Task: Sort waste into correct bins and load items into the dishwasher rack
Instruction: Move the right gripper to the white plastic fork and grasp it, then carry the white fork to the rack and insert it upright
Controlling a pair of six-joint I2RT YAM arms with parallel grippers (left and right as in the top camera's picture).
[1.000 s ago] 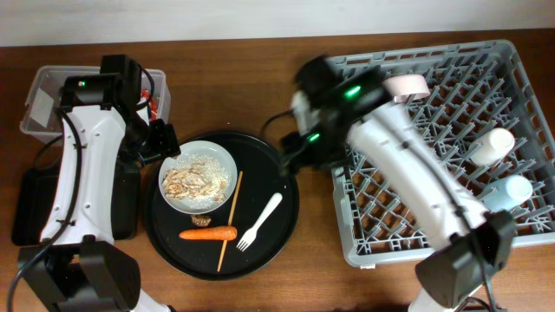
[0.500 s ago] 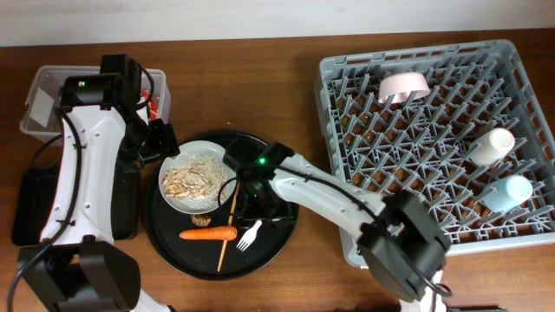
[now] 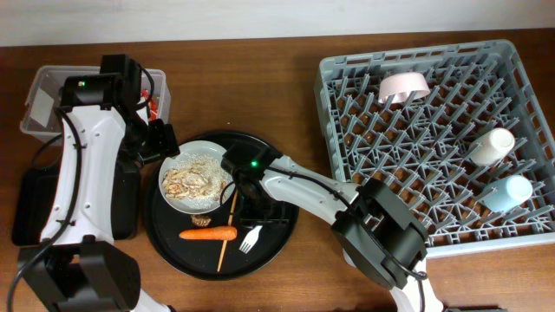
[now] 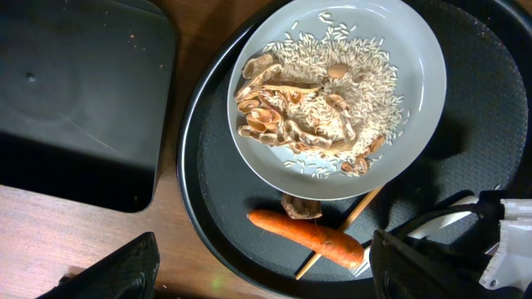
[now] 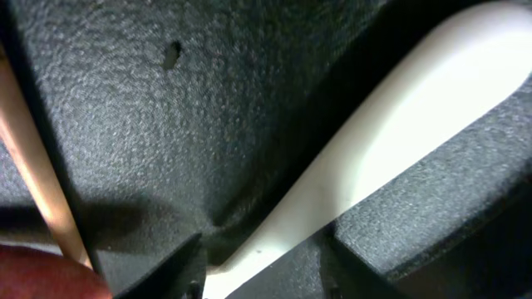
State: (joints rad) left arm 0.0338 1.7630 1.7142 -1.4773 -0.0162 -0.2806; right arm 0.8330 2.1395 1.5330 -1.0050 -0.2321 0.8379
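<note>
While overhead leaves the right gripper partly hidden, right wrist shows its fingers flanking the white fork handle, grip unclear, left gripper spread wide, empty.

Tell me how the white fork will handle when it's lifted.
The white fork looks like thin plastic, probably light and slightly flexible. Its smooth, narrow handle may slip or pivot in the right pincer. It lies flat on the round black tray, so rolling seems unlikely.
</note>
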